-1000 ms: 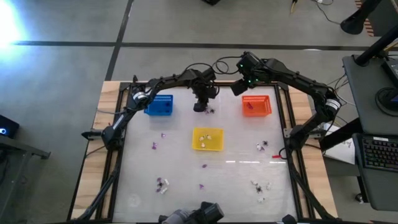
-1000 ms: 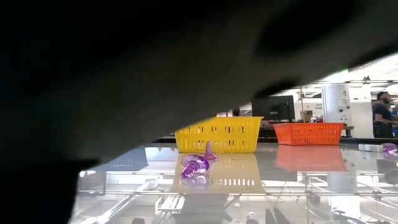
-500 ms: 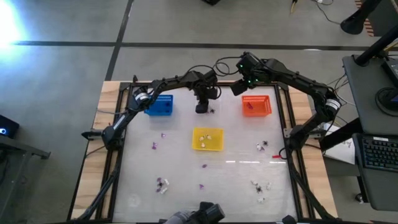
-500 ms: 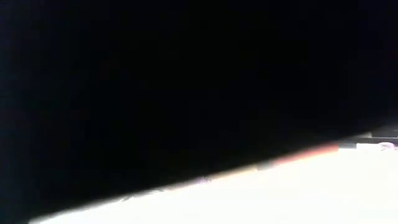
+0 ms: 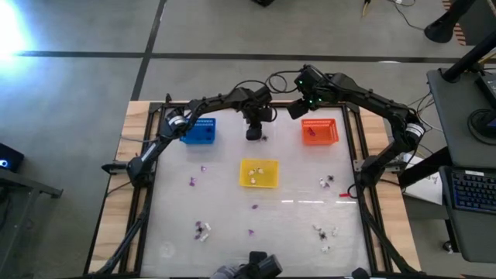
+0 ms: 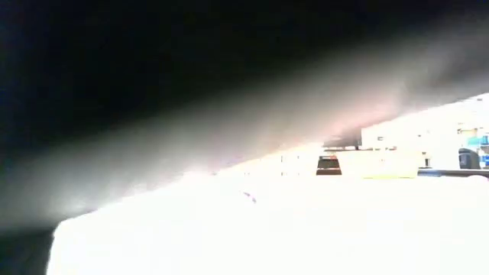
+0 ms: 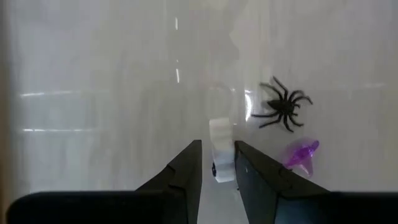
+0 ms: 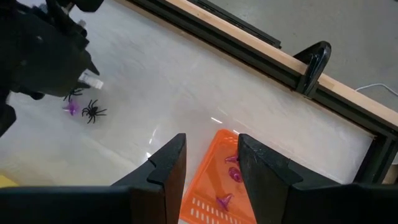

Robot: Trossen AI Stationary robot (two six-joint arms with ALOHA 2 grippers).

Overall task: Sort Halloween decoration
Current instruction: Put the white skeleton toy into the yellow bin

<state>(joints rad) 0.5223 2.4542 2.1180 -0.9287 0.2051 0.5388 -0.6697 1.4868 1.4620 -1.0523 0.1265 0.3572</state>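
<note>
My left gripper (image 5: 253, 133) points down at the table's far middle, between the blue basket (image 5: 199, 130) and the orange basket (image 5: 319, 132). It is shut on a small white trinket (image 7: 221, 149). Beside it a black spider (image 7: 283, 109) and a purple trinket (image 7: 303, 154) lie on the table. My right gripper (image 8: 211, 168) hangs open and holds nothing, high over the orange basket (image 8: 217, 186), which has purple trinkets in it. The low view is almost wholly covered and washed out. My left gripper pinches the white trinket's lower part (image 7: 224, 168) between its two fingers, which come from above and point steeply down. The trinket's other end (image 8: 93, 81) sticks out past the fingertips. Whether it still touches the table, I cannot tell.
A yellow basket (image 5: 258, 173) with pale trinkets stands in the middle of the table. More loose trinkets lie near left (image 5: 201, 229), near right (image 5: 325, 230), at the right (image 5: 328, 181) and at the left (image 5: 192, 181). Dark rails (image 8: 249, 46) frame the table.
Both arms have kept their places. In the low view glare has washed out the baskets that showed a second ago, below the dark thing close to the lens.
</note>
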